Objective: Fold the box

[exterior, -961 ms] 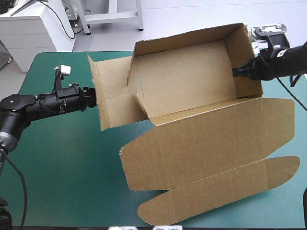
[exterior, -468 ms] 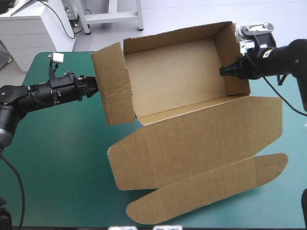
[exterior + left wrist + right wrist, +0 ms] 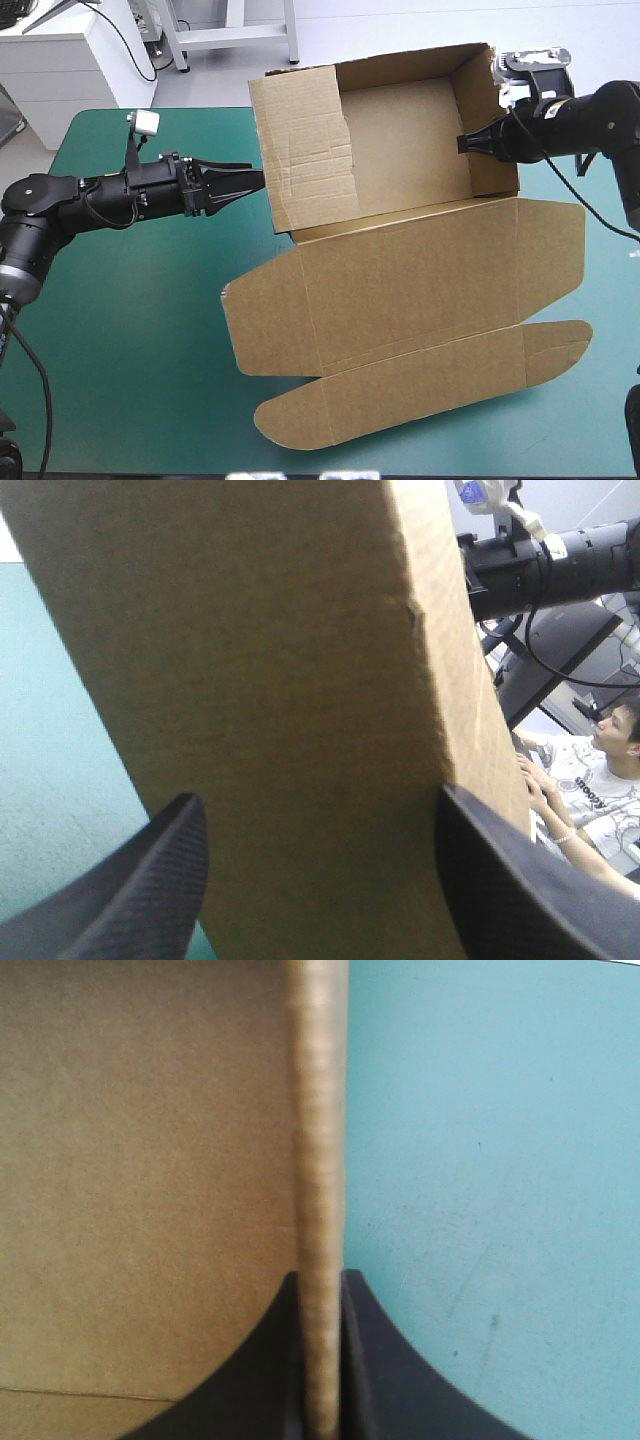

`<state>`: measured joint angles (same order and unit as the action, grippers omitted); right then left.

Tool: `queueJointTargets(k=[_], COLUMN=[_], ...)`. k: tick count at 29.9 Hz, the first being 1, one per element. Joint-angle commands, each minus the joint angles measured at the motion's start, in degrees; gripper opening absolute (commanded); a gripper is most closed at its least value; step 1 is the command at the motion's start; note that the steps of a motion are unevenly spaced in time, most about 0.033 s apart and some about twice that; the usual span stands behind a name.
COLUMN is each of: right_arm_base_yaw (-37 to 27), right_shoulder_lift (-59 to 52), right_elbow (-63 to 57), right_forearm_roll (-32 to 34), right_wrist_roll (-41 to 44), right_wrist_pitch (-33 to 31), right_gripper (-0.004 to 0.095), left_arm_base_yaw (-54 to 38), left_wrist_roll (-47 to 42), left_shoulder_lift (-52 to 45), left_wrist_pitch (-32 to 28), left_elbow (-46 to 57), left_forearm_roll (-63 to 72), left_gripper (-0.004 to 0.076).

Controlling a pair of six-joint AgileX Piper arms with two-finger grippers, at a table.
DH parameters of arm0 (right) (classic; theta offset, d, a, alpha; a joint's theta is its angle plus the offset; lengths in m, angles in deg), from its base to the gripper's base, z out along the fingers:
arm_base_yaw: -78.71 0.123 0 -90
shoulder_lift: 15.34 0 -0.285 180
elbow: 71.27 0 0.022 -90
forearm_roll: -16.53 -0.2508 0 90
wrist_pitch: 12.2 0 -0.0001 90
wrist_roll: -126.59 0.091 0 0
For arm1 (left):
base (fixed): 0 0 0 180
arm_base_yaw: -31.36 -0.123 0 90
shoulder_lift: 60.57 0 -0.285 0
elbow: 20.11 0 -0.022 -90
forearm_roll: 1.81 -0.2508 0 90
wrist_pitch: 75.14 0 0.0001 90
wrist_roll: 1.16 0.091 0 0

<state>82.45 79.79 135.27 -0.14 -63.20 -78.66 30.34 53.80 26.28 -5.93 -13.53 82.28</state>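
Box of brown cut board [image 3: 405, 150] is pinched at its upright right end wall [image 3: 480, 90] by the right gripper [image 3: 463, 143]. Its two broad black fingers [image 3: 260, 1370] are all but closed on the sheet, one inside the tray and one outside. In the right wrist view the wall's edge runs straight ahead from between them, with brown board on one side and the teal-green cover [image 3: 480, 1160] on the other. The left gripper [image 3: 256, 175] is spread wide and holds nothing — in the left wrist view its fingers stand well apart, and the left end wall [image 3: 280, 680] fills the whole gap ahead of them. In the high view the fingertips reach up to that wall's outer face, though whether they touch it cannot be told. The left wall, creased across its face, is raised and appears to lean in over the tray floor. Outward from the grippers, the box is an open tray with its far wall and both end walls up. It lies toward the far right of the table [image 3: 130, 330], and its far wall shows past the table's far edge. From the tray's near side the lid panel [image 3: 400, 290] spreads flat toward the near edge. Beyond it lies the long flap with rounded ends [image 3: 420, 390] — held up off the cover.
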Motion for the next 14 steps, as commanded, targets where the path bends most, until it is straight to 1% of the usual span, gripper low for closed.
queueJointTargets(k=[1,7,10,14], right_arm_base_yaw=[0.2,0.2,0.2,1.4], right_shoulder_lift=[-2.1,-2.1,-2.1,-2.1], right_elbow=[1.6,1.6,1.6,1.6], right_forearm_roll=[-2.0,-1.6,-1.6,-0.8], right_wrist_roll=[0.4,0.4,0.4,0.4], right_wrist_pitch=[4.4,4.7,5.4,6.1], right_gripper=[-0.0017,-0.0017,-0.0017,-0.0017], left_arm_base_yaw=[0.3,0.4,0.4,0.4], left_wrist_roll=[0.7,1.5,1.5,1.8], left_shoulder_lift=[-1.8,-1.8,-1.8,-1.8], left_wrist_pitch=[5.0,5.0,4.8,4.8], left_elbow=[-2.0,-2.0,-2.0,-2.3], left_forearm_roll=[5.5,5.8,8.1,9.1], left_gripper=[0.0503,0.0515,0.0517,0.0517])
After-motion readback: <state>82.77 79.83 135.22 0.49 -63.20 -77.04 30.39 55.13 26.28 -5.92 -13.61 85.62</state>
